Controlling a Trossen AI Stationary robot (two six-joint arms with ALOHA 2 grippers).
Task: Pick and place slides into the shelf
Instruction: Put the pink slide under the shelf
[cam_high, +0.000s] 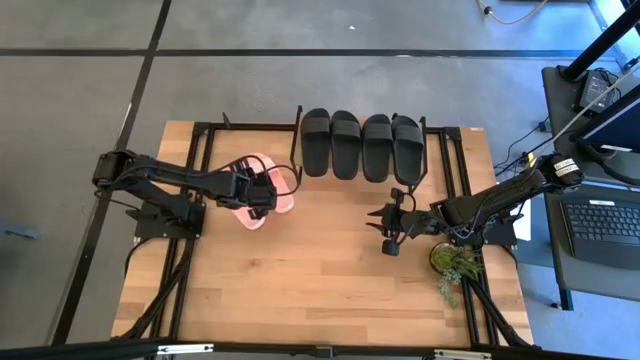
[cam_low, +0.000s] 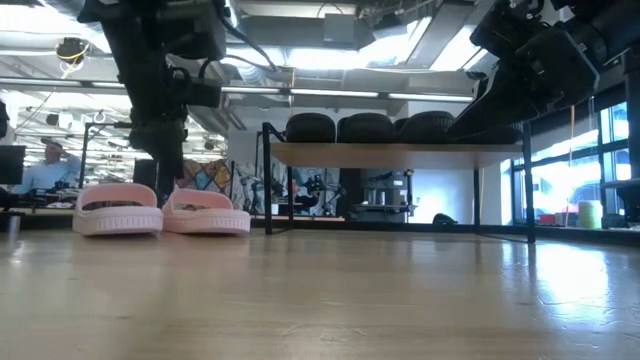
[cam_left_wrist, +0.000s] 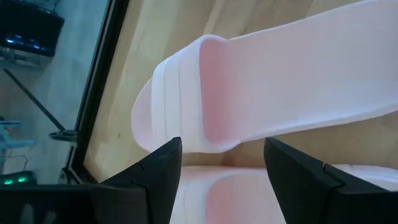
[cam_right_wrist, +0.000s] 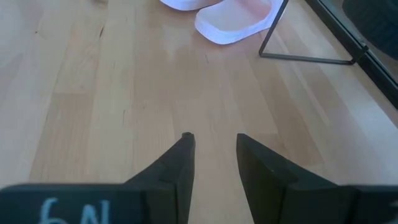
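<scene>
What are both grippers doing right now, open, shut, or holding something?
Left gripper: open, above the pink slides, holding nothing.
Right gripper: open, empty, over bare table.

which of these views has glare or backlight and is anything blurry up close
Low view: bright windows and ceiling lights backlight the shelf and the black slides into silhouettes, with sheen on the tabletop. Left wrist view: the pink slides look soft, being so near the left tool. High view: evenly lit.

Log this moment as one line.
left gripper: open, over pink slides on table | right gripper: open, empty, above bare table | four black slides on shelf
</scene>
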